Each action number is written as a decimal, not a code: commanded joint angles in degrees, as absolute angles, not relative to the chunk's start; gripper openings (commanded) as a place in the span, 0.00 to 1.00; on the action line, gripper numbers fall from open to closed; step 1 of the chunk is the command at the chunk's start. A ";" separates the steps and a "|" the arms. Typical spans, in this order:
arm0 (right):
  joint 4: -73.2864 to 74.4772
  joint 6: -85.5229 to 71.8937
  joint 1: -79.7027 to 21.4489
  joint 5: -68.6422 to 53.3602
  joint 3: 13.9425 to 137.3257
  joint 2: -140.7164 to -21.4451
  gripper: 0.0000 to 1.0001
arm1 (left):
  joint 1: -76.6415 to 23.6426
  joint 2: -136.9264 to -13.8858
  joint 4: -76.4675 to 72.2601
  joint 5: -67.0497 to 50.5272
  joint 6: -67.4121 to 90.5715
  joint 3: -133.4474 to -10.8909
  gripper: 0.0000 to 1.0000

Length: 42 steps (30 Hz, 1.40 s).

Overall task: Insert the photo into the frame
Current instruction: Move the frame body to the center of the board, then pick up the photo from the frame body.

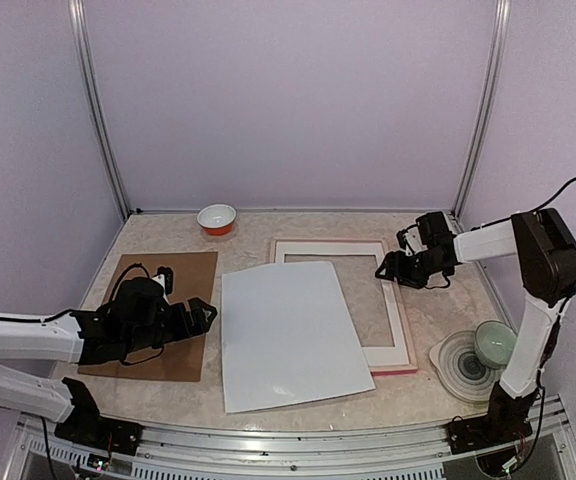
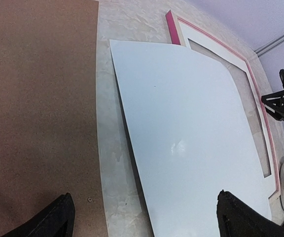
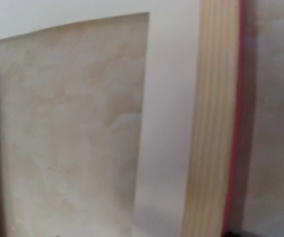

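my left gripper (image 1: 204,314) hung released, two fingers (image 2: 53,217) spread wide with nothing between them, over the one brown backing board (image 1: 183,280). at its 3 o'clock lay the one photo (image 1: 288,335), white side up on the table (image 1: 438,300), its right part overlapping the left side of the one frame (image 1: 393,371). the frame showed pale wood with a pink edge, one white mat (image 1: 328,250) within it. my right gripper (image 1: 386,268) hovered over the frame's 2 o'clock edge; it was partly open. one red-and-white bowl (image 1: 217,218) sat at 12 o'clock, one pale green bowl (image 1: 493,342) on plates (image 1: 456,368) at 4 o'clock.
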<state>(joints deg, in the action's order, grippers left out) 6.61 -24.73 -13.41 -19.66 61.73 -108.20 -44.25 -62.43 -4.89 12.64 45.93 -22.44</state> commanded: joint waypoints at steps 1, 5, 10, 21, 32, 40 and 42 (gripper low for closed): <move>5.30 -24.84 -16.01 -23.26 63.02 -110.13 0.71 | -44.69 -64.41 -9.10 9.59 45.59 -22.86 0.99; 4.30 -26.01 -17.49 -23.62 63.81 -111.49 0.71 | -44.68 -65.25 -9.34 9.42 46.00 -22.39 0.99; 4.22 -26.51 -19.05 -23.92 65.68 -113.20 0.71 | -44.74 -65.07 -9.33 9.69 46.94 -21.34 0.99; 7.05 -25.36 -20.92 -20.68 66.87 -112.17 0.72 | -44.74 -65.04 -9.49 10.04 48.45 -20.15 0.99; 11.44 -22.83 -21.60 -22.43 63.03 -97.89 0.72 | -44.74 -66.49 -12.14 8.31 48.10 -19.47 0.99; 15.53 -24.51 -28.26 -30.92 61.65 -95.27 0.68 | -45.29 -67.19 -14.46 7.33 47.45 -19.19 0.99; 13.89 -26.45 -29.73 -32.65 60.16 -95.28 0.67 | -45.50 -67.52 -15.28 7.07 47.36 -19.35 0.99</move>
